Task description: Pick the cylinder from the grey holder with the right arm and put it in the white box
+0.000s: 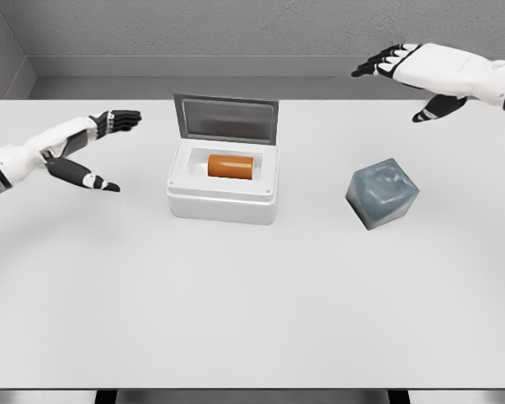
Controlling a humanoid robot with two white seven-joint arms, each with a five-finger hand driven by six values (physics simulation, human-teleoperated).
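A white table (236, 320) stands before a grey wall (236, 25).

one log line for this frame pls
cylinder: lying in white box, lid up | grey holder: right of box | right hand: open, holding nothing | left hand: open

The orange cylinder (230, 166) lies on its side inside the white box (222, 204) with its lid raised behind, at the back of the white desk (236, 311), a little left of centre. The grey cube-shaped holder (382, 193) sits tilted on the desk to the box's right, well apart from it.
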